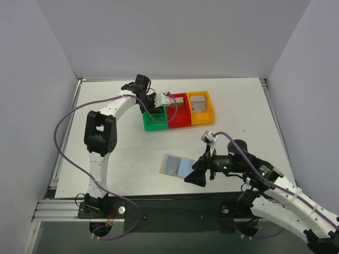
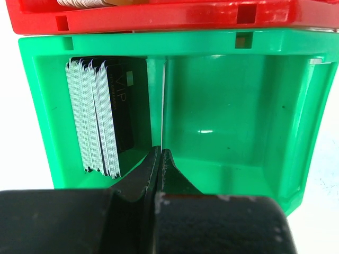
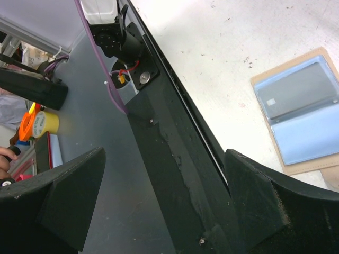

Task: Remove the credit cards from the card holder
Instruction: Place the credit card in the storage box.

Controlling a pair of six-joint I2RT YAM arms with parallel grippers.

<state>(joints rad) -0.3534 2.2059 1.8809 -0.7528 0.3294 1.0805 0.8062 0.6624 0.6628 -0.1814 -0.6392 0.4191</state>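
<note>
right wrist: credit card [image 3: 296,94] in card holder [image 3: 318,161] pocket looks thin, stiff, slick, so pinch its edge; right gripper [image 3: 164,203] gapes, left gripper [image 2: 159,159] closed on a thin card.

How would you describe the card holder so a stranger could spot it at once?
On the white table, look near the front edge, in front of the row of coloured bins and just left of the right gripper. The card holder lies open and flat there: tan-bordered, with two bluish-grey panels, unlike the boxy plastic bins.
</note>
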